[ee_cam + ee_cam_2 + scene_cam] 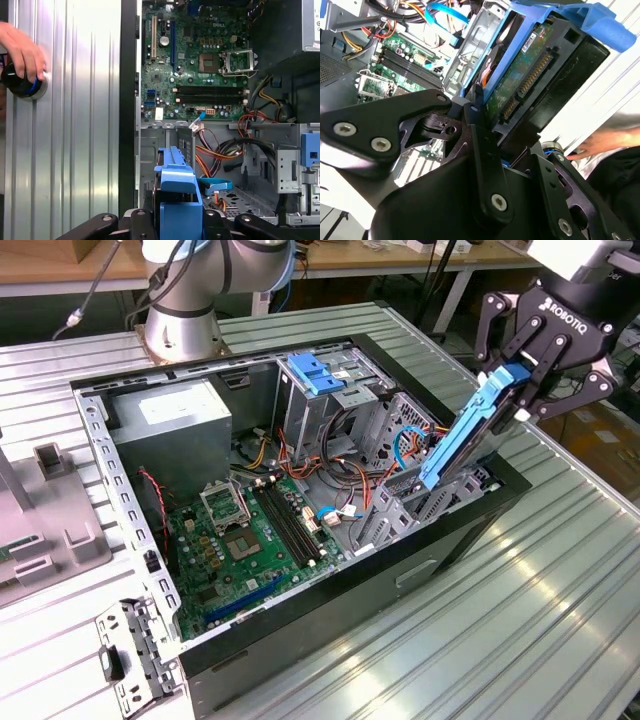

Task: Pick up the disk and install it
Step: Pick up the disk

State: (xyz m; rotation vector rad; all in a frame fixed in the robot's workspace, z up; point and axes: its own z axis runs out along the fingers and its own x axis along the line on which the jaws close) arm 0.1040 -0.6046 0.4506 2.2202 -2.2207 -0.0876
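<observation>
My gripper [522, 390] is shut on the disk [465, 435], a drive in a bright blue carrier, at the exterior view's right. The disk hangs tilted, its top end between my black fingers [545, 350]. Its lower end reaches into the metal drive bay [440, 508] at the near right corner of the open computer case [100, 440]. In the second wrist view the disk [530, 70] shows its green circuit board and connector above my fingers [480, 135]. In the first wrist view the blue carrier [177, 185] stands just above my gripper [177, 226].
The case holds a green motherboard [240, 540], a grey power supply [170, 425], a light-blue latch [318, 372] and orange cables [215, 150]. A person's hand [22, 50] rests on a black knob [20, 85] on the ribbed table beside the case. The robot base [185, 310] stands behind.
</observation>
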